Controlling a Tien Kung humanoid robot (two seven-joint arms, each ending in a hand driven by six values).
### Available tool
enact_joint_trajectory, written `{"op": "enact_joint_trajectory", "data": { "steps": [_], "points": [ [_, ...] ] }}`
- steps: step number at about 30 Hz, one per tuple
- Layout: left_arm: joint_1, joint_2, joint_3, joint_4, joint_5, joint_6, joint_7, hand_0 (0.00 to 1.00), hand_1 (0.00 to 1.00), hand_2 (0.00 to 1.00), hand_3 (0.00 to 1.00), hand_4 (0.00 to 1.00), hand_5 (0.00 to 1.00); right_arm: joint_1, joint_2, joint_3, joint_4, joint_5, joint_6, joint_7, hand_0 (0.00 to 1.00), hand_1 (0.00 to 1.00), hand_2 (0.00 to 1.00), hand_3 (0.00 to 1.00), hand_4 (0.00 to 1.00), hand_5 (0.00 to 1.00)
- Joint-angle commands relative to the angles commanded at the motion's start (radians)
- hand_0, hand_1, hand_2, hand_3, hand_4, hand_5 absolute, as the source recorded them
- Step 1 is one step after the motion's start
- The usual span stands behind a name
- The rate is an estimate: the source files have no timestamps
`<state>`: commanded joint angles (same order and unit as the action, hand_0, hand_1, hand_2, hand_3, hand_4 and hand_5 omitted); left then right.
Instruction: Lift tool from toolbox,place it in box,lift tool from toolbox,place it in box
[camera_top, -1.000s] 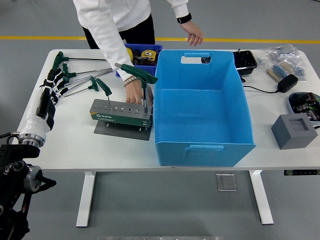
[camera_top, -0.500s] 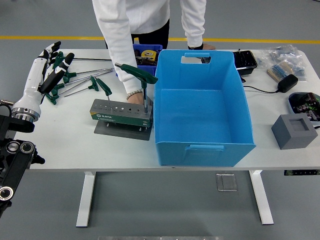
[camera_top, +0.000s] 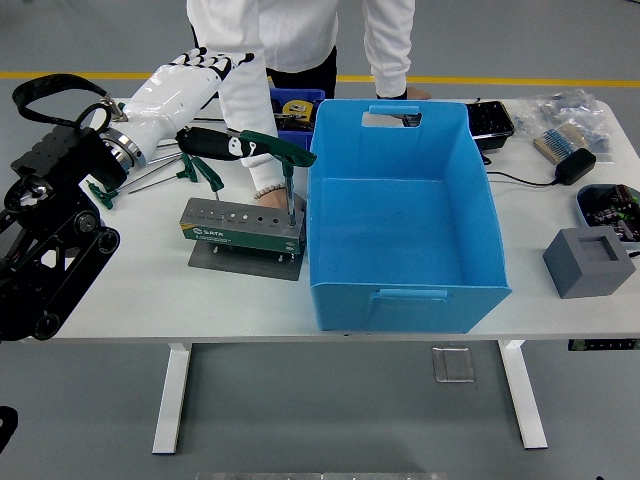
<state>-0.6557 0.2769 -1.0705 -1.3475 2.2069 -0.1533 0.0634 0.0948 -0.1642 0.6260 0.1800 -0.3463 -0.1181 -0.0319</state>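
A grey-green toolbox rack (camera_top: 243, 226) stands on the table left of the large blue box (camera_top: 400, 215). One green T-handle tool (camera_top: 279, 150) stands upright in the rack's right end. My left hand (camera_top: 195, 92) is raised above the table just left of that handle, open, with its black thumb (camera_top: 212, 143) reaching toward the handle. It grasps nothing. A person's hand (camera_top: 267, 194) rests behind the rack, beside the tool's shaft. The blue box holds nothing that I can see.
Several loose green T-handle tools (camera_top: 205, 172) lie on the table left of the rack. A small blue bin (camera_top: 291, 108) stands behind it. At the right are a black tray (camera_top: 490, 120), parts bags (camera_top: 565, 112), a black adapter (camera_top: 575, 165) and a grey foam block (camera_top: 588, 262).
My left arm has swung up from the table's left edge and rightward, bringing the hand next to the standing tool's handle. The person's far hand moved behind the blue box.
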Motion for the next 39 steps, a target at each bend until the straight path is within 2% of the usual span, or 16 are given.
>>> {"op": "enact_joint_trajectory", "data": {
  "steps": [4,5,10,11,16,17,22,23,28,29,30,34,35,39],
  "points": [
    [-0.052,-0.033,0.068,0.047,0.019,-0.038,0.015,0.998,0.998,0.998,0.998,0.998,0.632,0.004,-0.003,-0.004,0.000,-0.003,0.000,-0.002,0.628,0.599,0.718,0.771,0.985,0.953],
    [-0.061,-0.045,0.082,0.061,0.026,-0.044,0.019,0.907,0.972,0.998,0.983,0.998,0.630,0.004,-0.003,-0.005,0.000,-0.004,0.000,-0.002,0.628,0.596,0.717,0.771,0.985,0.953],
    [-0.087,-0.076,0.133,0.106,0.040,-0.039,0.018,0.907,0.972,0.998,0.983,0.998,0.630,0.006,-0.006,-0.006,0.000,-0.006,0.001,0.000,0.628,0.596,0.717,0.771,0.985,0.953],
    [-0.091,-0.079,0.142,0.113,0.042,-0.036,0.016,0.787,0.804,0.822,0.833,0.998,0.645,0.006,-0.006,-0.006,0.000,-0.007,0.001,0.000,0.627,0.593,0.717,0.771,0.987,0.952],
    [-0.119,-0.090,0.196,0.169,0.062,-0.010,-0.003,0.787,0.804,0.822,0.833,0.998,0.645,0.010,-0.009,-0.009,0.000,-0.008,0.001,0.001,0.627,0.593,0.717,0.771,0.987,0.952],
    [-0.126,-0.091,0.211,0.187,0.062,-0.002,-0.007,0.695,0.658,0.671,0.706,0.998,0.641,0.011,-0.009,-0.009,0.000,-0.008,0.001,0.001,0.628,0.591,0.715,0.771,0.989,0.952],
    [-0.149,-0.095,0.253,0.263,0.062,0.046,-0.019,0.695,0.658,0.671,0.706,0.998,0.641,0.014,-0.011,-0.010,0.000,-0.011,0.001,0.000,0.628,0.591,0.715,0.771,0.989,0.952],
    [-0.151,-0.096,0.256,0.275,0.062,0.053,-0.020,0.539,0.542,0.546,0.605,0.998,0.644,0.014,-0.011,-0.010,0.000,-0.011,0.001,0.000,0.629,0.590,0.715,0.771,0.991,0.952],
    [-0.165,-0.106,0.256,0.345,0.062,0.112,-0.029,0.539,0.542,0.546,0.605,0.998,0.644,0.017,-0.013,-0.012,0.000,-0.012,0.000,0.001,0.629,0.590,0.715,0.771,0.991,0.952],
    [-0.167,-0.107,0.255,0.354,0.062,0.121,-0.029,0.466,0.483,0.465,0.539,0.998,0.643,0.017,-0.013,-0.012,0.000,-0.012,0.000,0.001,0.629,0.589,0.714,0.772,0.991,0.952],
    [-0.169,-0.108,0.253,0.362,0.062,0.128,-0.029,0.466,0.483,0.465,0.539,0.998,0.643,0.018,-0.013,-0.012,0.000,-0.012,0.000,0.001,0.629,0.589,0.714,0.772,0.991,0.952],
    [-0.169,-0.107,0.253,0.380,0.062,0.136,-0.024,0.466,0.483,0.465,0.539,0.998,0.643,0.018,-0.014,-0.013,0.000,-0.012,0.001,0.001,0.629,0.589,0.714,0.772,0.991,0.952],
    [-0.168,-0.106,0.255,0.383,0.062,0.138,-0.023,0.405,0.422,0.388,0.456,0.998,0.641,0.017,-0.014,-0.012,0.000,-0.013,0.001,0.001,0.628,0.587,0.713,0.771,0.992,0.951],
    [-0.165,-0.110,0.269,0.390,0.062,0.154,-0.013,0.405,0.422,0.388,0.456,0.998,0.641,0.016,-0.015,-0.012,0.000,-0.015,0.001,0.001,0.628,0.587,0.713,0.771,0.992,0.951]
  ]
}}
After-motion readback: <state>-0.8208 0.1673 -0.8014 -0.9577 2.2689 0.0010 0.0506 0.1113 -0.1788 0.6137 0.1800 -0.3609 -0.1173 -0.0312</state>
